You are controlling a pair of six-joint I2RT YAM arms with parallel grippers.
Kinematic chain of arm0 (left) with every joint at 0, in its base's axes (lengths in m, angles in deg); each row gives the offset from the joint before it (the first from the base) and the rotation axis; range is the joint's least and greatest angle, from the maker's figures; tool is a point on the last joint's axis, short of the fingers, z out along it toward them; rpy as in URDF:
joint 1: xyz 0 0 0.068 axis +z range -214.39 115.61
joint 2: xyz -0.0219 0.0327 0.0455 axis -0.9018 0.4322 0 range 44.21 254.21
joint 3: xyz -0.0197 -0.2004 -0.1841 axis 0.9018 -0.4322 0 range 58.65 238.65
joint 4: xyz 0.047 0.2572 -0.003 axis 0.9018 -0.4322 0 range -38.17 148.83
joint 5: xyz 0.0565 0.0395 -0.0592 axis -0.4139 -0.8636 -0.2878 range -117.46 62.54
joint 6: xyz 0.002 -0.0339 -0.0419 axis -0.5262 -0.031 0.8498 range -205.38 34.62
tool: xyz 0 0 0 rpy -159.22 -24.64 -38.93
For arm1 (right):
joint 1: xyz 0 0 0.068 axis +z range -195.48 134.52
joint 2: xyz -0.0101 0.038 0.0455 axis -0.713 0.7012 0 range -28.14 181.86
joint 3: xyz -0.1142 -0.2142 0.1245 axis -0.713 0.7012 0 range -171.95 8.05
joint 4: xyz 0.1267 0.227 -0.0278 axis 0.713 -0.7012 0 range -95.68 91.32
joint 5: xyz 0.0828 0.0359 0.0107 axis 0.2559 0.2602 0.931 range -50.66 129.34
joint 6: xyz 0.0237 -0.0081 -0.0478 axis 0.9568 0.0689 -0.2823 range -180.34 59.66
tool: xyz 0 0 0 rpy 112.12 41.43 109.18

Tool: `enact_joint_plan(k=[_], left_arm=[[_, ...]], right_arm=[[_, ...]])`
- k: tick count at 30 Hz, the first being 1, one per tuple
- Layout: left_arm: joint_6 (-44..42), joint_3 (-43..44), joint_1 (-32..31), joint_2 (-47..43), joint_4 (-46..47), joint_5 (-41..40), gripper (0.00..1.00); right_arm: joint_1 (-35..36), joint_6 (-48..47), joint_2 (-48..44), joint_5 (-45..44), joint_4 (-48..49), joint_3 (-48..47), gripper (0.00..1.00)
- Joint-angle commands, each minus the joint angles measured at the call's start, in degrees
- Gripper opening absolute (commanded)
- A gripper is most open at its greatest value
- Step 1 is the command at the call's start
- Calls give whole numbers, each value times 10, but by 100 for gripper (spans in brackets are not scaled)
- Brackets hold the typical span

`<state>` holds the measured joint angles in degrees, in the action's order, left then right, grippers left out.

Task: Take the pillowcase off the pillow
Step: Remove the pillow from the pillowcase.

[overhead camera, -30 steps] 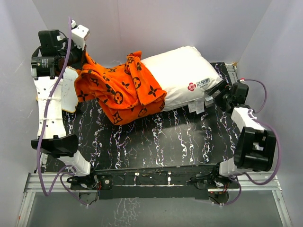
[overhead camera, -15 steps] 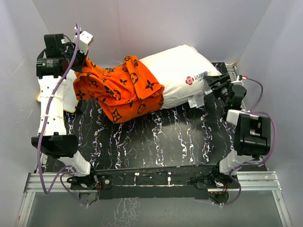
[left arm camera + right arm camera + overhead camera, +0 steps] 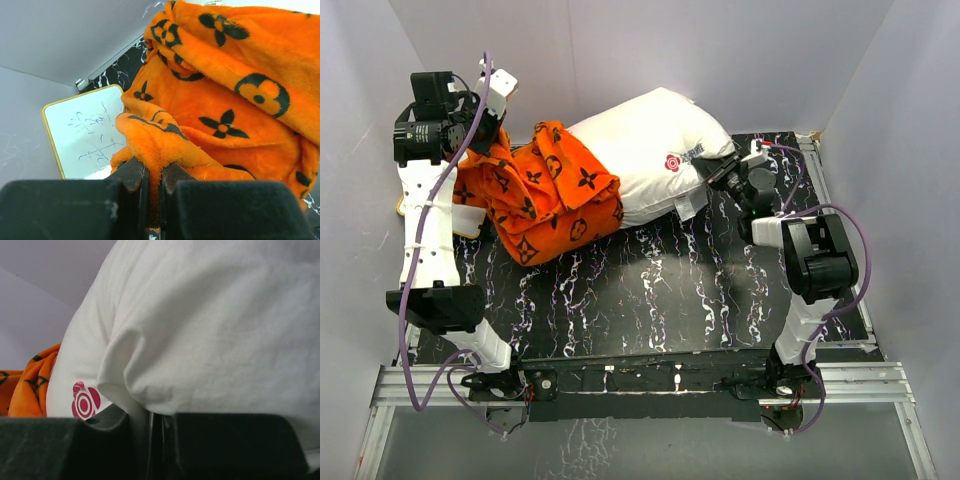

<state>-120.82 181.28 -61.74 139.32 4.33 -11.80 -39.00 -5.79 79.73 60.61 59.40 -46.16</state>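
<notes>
The orange pillowcase (image 3: 545, 195) with black motifs lies bunched over the left end of the white pillow (image 3: 640, 140), at the back of the table. The pillow's right end, with its red logo (image 3: 672, 162), is bare. My left gripper (image 3: 485, 135) is at the pillowcase's far left edge. In the left wrist view the left gripper (image 3: 154, 180) is shut on a fold of the pillowcase (image 3: 235, 100). My right gripper (image 3: 715, 178) is at the pillow's right end. In the right wrist view the right gripper (image 3: 152, 425) pinches a fold of the pillow (image 3: 210, 330).
A white board with a tan frame (image 3: 82, 135) lies flat under the left arm at the table's left edge (image 3: 470, 215). The black marbled tabletop (image 3: 660, 290) stretches in front of the pillow. Grey walls enclose the back and both sides.
The right gripper went from open to shut on the pillow's right end. The right arm swung left, and pillow and pillowcase shifted left and back. The left gripper kept its hold.
</notes>
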Motion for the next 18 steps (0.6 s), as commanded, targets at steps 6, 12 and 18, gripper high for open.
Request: enact_joint_plan(k=[6,12,18], left_arm=[[-63,86,-1,-25,-7,-38,0],[-182,9,3,-100,85,-171,0],[-306,-141,127,-201,188,-198,0]], right_arm=[[14,-187,-139,-191,-170,-32,8],[-12,-263,-202,-415,-349,-6,8],[-169,-177,-253,-425,-413,86,9]])
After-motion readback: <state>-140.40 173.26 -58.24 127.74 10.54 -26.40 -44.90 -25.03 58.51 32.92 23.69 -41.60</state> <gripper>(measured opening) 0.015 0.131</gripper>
